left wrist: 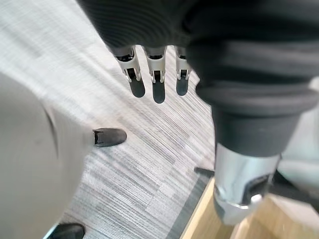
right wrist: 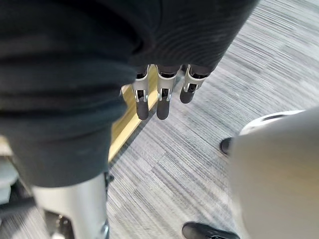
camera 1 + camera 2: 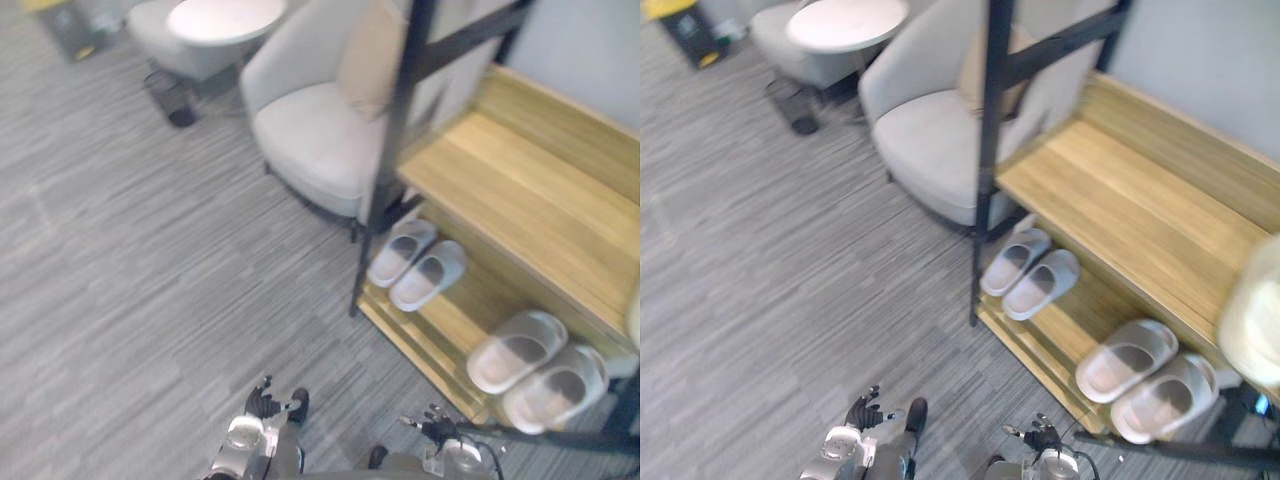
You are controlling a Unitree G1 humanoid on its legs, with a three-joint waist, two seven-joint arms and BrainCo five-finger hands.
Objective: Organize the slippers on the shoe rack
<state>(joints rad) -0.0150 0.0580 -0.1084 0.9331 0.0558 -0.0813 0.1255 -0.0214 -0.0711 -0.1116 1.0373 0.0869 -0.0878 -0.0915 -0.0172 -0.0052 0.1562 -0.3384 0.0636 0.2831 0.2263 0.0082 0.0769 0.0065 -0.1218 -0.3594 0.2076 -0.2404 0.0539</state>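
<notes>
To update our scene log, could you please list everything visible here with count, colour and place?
Slippers: four, pale grey, two pairs on the rack's lower shelf.
Shoe rack: one, light wood, black frame, right side.
Armchairs: two, light grey, one beside the rack, one beyond the table.
Round table: one, white, beyond the nearer armchair.
Bins: two, dark, one on the floor by the table, one with a yellow lid at the far left.
Left hand: one, silver fingers straight, above the floor.
Right hand: one, silver fingers straight, above the floor.

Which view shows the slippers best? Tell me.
The right eye view: both pairs of slippers lie whole low in the rack, well inside the picture. The left eye view shows the same, nearer its edge. The wrist views face the floor and the rack's edge.
</notes>
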